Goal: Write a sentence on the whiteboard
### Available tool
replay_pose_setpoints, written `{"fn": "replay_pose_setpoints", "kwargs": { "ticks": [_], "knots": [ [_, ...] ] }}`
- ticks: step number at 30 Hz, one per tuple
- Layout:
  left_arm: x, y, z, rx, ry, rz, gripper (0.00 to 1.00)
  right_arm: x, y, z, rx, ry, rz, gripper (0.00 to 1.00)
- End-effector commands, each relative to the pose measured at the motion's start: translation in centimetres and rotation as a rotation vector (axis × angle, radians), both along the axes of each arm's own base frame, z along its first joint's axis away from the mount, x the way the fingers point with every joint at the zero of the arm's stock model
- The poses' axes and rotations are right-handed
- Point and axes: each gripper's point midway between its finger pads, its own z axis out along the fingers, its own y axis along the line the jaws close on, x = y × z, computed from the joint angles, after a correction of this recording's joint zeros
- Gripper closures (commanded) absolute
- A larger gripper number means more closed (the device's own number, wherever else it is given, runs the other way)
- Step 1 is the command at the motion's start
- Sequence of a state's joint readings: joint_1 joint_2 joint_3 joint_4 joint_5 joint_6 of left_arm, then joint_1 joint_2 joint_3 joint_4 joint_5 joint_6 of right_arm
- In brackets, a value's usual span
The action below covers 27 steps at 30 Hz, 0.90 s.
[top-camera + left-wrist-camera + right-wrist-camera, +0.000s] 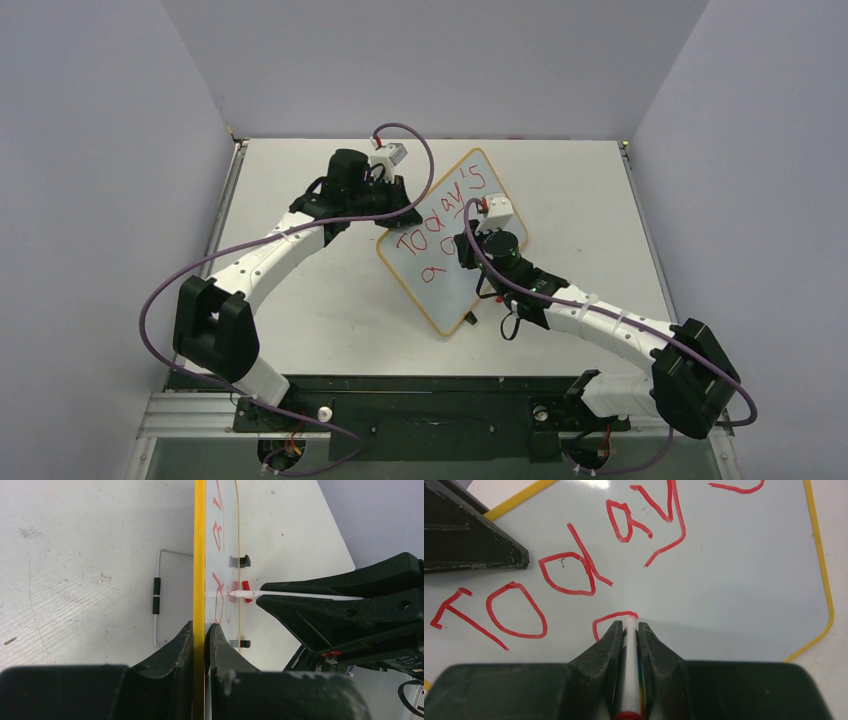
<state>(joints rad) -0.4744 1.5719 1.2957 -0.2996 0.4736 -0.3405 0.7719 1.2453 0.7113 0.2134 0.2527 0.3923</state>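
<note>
Whiteboard [447, 295] sits at the centre of the top view, turned cornerwise on the pale surface [320, 325], between your two arms. Your left end effector [201, 626] is closed on its yellow-orange rim: at the bottom middle of the left wrist view you see both fingers pinching that edge. Your right end effector [629, 627] is clamped on a slim white marker [630, 655], which runs up between the fingers at the bottom centre of the right wrist view, its tip down at the board face. The sentence [574, 575] is in red. You can read "Today" across the upper half of that view, the "s" cut off at the top edge, and the second line shows a short curve right at the marker tip. In the left wrist view two small black clips [242, 561] sit on the board's far edge, and a bent wire bracket [157, 600] lies on the surface at centre left.
</note>
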Motion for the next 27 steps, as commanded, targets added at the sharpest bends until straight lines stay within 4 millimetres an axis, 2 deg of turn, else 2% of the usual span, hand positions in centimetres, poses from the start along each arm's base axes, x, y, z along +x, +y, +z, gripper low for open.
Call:
{"fn": "replay_pose_setpoints", "kwargs": {
  "ticks": [1, 13, 27],
  "knots": [
    [1.3, 1.1, 1.0, 0.052, -0.127, 0.029, 1.0, 1.4, 0.4, 2.2, 0.011, -0.043, -0.017, 1.0],
    [1.3, 1.2, 1.0, 0.053, -0.127, 0.03, 1.0, 1.4, 0.7, 1.5, 0.001, -0.025, -0.009, 1.0],
    [1.2, 1.1, 1.1, 0.05, -0.128, 0.03, 1.0, -0.3, 0.1, -1.8, 0.015, 0.034, -0.004, 1.0]
  ]
}}
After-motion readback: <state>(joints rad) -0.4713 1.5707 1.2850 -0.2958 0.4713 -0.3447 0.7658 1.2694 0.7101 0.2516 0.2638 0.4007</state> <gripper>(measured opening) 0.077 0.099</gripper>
